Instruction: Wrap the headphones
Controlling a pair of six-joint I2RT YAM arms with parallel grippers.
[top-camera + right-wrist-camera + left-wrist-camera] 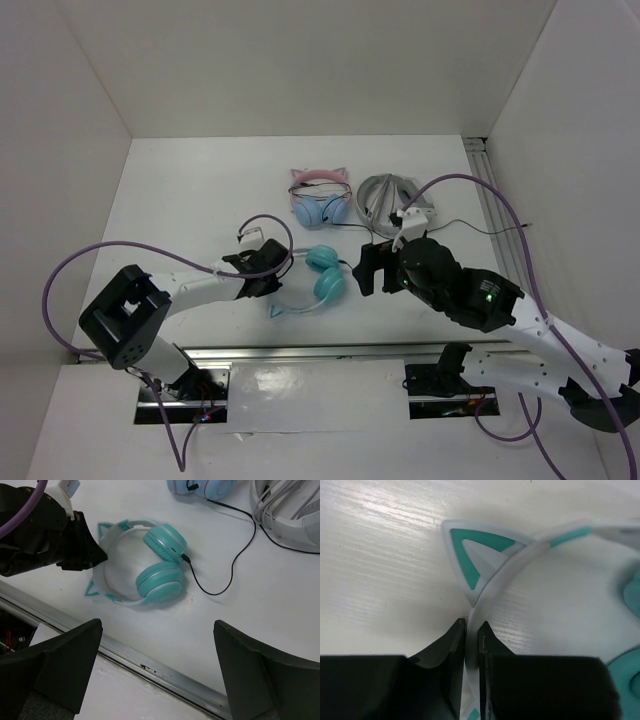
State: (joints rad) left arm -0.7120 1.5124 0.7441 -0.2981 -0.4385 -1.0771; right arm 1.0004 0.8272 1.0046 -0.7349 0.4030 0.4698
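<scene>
Now my left gripper (471,630) pinches the headphones (325,282) by the headband (495,587) on the table (180,200), teal cups (160,582) at its 3 o'clock; my right gripper (157,650) hovers beyond them, also 3 o'clock, jaws spread, holding nothing.

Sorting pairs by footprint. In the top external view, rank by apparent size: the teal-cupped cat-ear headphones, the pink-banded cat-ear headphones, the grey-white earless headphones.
1. The teal-cupped cat-ear headphones, spread widest on the table.
2-3. The grey-white earless headphones and the pink-banded cat-ear headphones: too alike to rank.
</scene>
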